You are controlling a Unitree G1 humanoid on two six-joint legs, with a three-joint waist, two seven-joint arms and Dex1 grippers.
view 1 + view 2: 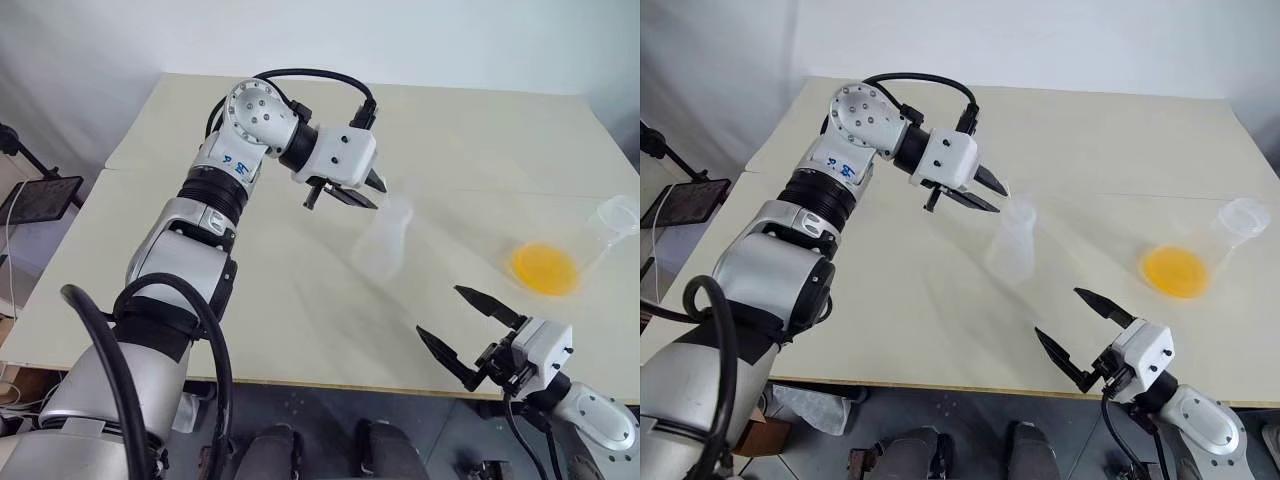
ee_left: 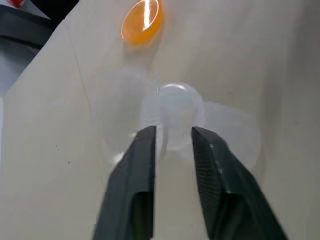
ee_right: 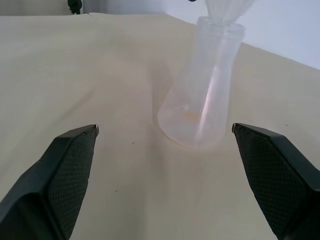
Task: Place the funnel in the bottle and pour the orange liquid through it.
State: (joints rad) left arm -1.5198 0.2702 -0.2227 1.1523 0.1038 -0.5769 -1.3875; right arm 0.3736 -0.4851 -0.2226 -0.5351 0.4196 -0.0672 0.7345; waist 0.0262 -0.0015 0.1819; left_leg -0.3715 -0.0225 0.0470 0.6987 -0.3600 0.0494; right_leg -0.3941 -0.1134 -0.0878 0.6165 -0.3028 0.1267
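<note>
The bottle (image 1: 1012,250), a small clear conical flask, stands upright mid-table. The clear funnel (image 3: 225,7) sits in its neck, its round rim (image 2: 175,107) showing on top. My left gripper (image 1: 1000,199) is at the bottle's mouth, its fingers parted, with the funnel's rim just past the tips. The orange liquid (image 1: 545,268) is a shallow pool in a larger clear flask (image 1: 612,225) at the right of the table. My right gripper (image 1: 440,310) hangs open near the table's front edge, pointing at the bottle, with nothing between its fingers.
The cream table (image 1: 300,300) has bare surface around both flasks. Its front edge runs just ahead of my right gripper. A black stand (image 1: 40,195) is off the table's left side.
</note>
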